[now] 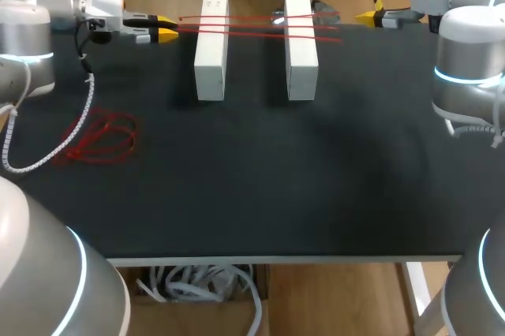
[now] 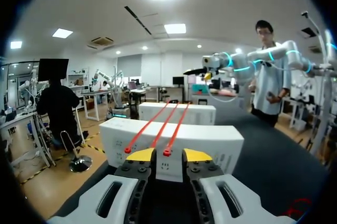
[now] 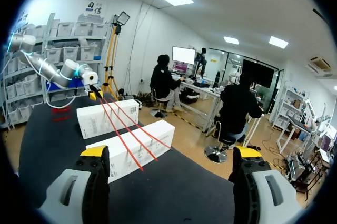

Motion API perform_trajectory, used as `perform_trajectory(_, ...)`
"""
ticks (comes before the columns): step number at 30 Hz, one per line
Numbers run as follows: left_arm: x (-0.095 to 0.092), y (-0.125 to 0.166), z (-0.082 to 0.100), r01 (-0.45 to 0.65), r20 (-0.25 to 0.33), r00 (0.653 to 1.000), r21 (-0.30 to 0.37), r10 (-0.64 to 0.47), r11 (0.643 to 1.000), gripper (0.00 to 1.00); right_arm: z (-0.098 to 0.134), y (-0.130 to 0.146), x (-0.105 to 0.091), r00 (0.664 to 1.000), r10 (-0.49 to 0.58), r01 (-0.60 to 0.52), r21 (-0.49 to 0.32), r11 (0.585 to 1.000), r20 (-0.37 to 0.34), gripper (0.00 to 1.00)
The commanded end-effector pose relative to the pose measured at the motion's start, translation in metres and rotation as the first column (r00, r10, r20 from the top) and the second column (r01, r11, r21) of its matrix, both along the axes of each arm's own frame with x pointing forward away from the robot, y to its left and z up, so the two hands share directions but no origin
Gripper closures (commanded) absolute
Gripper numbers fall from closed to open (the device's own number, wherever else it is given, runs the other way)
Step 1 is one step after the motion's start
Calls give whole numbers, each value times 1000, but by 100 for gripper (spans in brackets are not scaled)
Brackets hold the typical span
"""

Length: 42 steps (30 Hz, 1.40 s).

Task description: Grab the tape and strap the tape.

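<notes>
Tape point(image 1: 260, 27): head view, three red strips laid across two white boxes point(image 1: 211, 46), left claw point(image 1: 163, 28) at their left ends, right claw point(image 1: 369, 16) beyond their right ends | left wrist: left claw point(image 2: 168, 155) slightly parted, one strip end between its tips, untouched | right wrist: right claw point(image 3: 171, 153) spread wide, tape point(image 3: 124, 132) ahead on the boxes point(image 3: 134, 148)

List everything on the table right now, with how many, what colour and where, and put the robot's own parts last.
table: one, black, carrying everything below.
boxes: two, white, far middle, parallel, set apart.
straps: three, red, lying across the tops of both boxes.
strap bundle: one, red, loose loops lying on the left side.
left gripper: one, yellow tips, open, far left, at the straps' ends.
right gripper: one, yellow tips, open wide, far right, clear of the straps.
</notes>
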<state>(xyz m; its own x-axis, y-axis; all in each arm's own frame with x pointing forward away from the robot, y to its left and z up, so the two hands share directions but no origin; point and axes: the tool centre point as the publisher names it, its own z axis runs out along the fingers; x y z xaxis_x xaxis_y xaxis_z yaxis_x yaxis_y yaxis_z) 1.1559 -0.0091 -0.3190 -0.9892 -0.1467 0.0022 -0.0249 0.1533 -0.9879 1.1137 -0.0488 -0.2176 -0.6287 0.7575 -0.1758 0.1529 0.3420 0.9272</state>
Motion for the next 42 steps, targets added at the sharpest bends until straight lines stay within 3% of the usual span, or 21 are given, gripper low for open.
perform_trajectory(1,2,0,-2,3,0,1000,-6,-3,1000,80,0,-1,0,1000,2,-2,-1,1000,-2,0)
perform_trajectory(16,2,-4,-3,6,4,1000,-17,-6,1000,76,0,-1,0,1000,2,-2,-1,1000,-2,0)
perform_trajectory(42,1,-7,-5,11,5,1000,-20,-11,1000,80,0,-1,0,1000,2,-2,-1,1000,-2,0)
